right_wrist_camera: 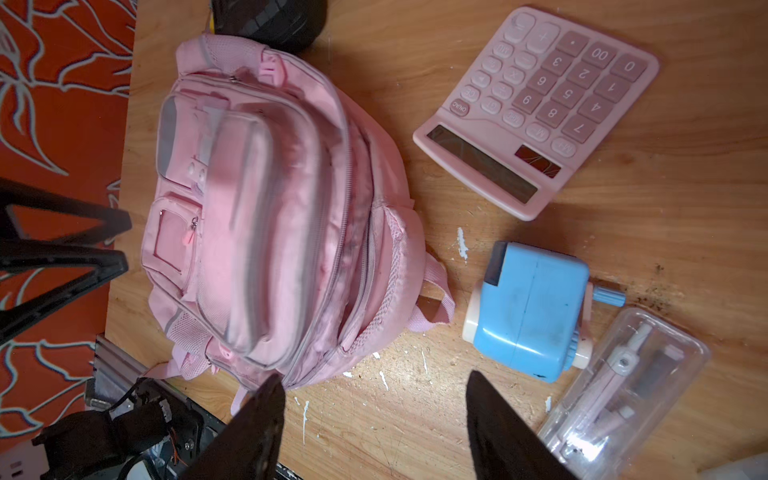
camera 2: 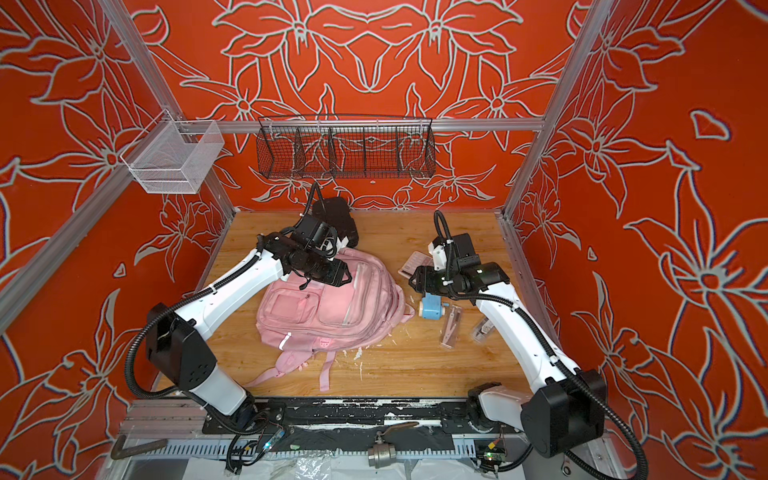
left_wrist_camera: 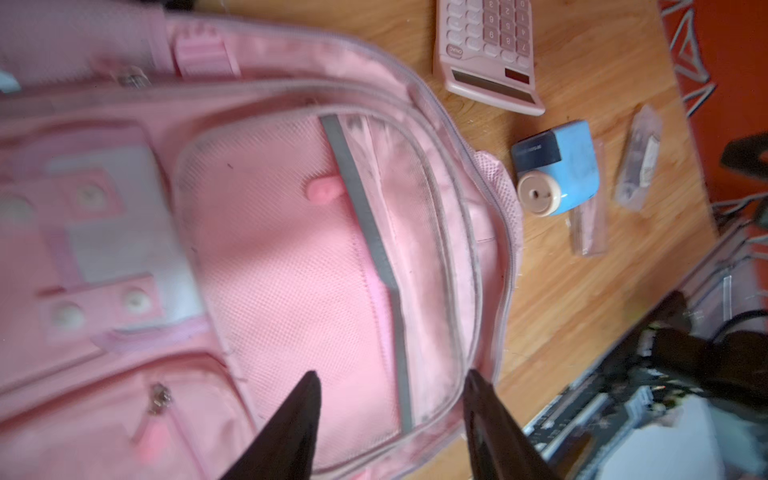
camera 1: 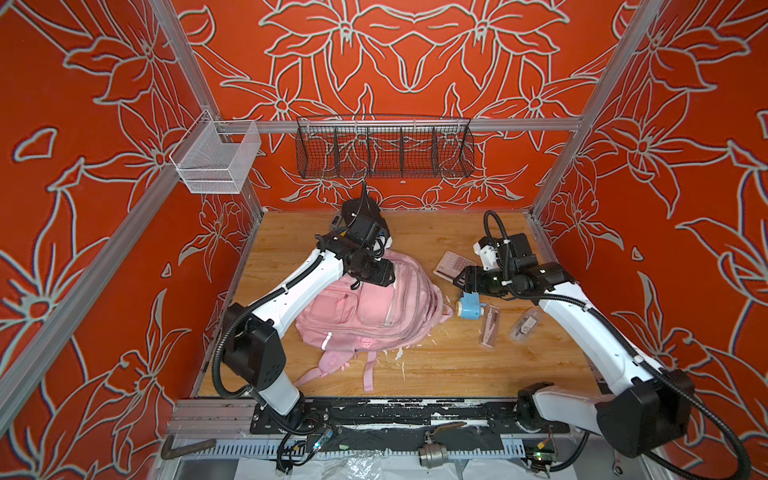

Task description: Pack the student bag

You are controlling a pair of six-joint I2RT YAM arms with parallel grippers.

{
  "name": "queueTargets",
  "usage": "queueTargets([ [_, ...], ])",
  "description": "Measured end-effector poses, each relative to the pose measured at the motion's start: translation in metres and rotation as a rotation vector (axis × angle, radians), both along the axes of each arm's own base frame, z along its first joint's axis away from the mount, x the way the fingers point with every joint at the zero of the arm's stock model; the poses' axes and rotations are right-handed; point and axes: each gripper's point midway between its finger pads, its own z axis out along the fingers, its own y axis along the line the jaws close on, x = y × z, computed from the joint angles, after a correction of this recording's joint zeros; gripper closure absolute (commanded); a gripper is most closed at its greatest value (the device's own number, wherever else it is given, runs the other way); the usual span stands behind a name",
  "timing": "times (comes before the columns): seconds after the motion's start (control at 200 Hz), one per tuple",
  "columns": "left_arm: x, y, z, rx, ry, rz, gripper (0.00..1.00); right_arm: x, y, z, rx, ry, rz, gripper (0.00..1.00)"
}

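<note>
While both arms are reaching in from the near edge, the wooden tabletop (camera 1: 436,365) is carrying everything, flecked with white chips (right_wrist_camera: 461,245). Red walls (camera 1: 83,249) with pale flower outlines are closing it in on three sides behind an aluminium frame (camera 1: 415,124).

The student bag (camera 1: 365,316) is lying front-up, left of the table's middle, its straps trailing toward the near edge. The left gripper (left_wrist_camera: 391,374) is hovering over the bag's far side, jaws standing well apart with nothing between them. The right gripper (right_wrist_camera: 374,375) is hanging over the wood between the bag and a blue pencil sharpener (right_wrist_camera: 532,307), likewise spread and holding nothing.

The right wrist view is showing the keys of the pink calculator (right_wrist_camera: 540,108), which the right arm is partly covering in both top views. A second clear packet (camera 1: 524,325) is showing in a top view. A black case (camera 2: 336,216) is sitting behind the bag.

Only the top views are taking in the black wire basket (camera 1: 384,149) hanging on the back rail, the wall pattern showing through its five compartments, and the white mesh basket (camera 1: 216,160) on the left rail. A clear case (right_wrist_camera: 623,390) beside the sharpener is holding a drawing compass. Whether the bag's pockets are holding anything I cannot tell.
</note>
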Motion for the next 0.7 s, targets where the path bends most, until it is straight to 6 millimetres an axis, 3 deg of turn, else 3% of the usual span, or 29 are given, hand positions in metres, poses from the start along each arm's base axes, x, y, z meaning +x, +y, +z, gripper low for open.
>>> queueTargets([
  [0.14,0.0,0.008,0.006,0.087,-0.11,-0.133,0.31,-0.007,0.01,0.002,0.048,-0.048,0.076,0.32],
  [0.23,-0.021,0.021,0.001,0.171,-0.176,-0.302,0.32,-0.012,0.014,-0.004,0.065,-0.051,0.117,0.33],
  [0.45,-0.102,0.072,-0.048,0.379,-0.2,-0.686,0.31,-0.019,0.018,-0.016,0.067,-0.038,0.167,0.33],
  [0.701,-0.147,0.099,-0.093,0.45,-0.183,-0.897,0.31,-0.02,0.025,-0.024,0.085,-0.038,0.211,0.37],
])
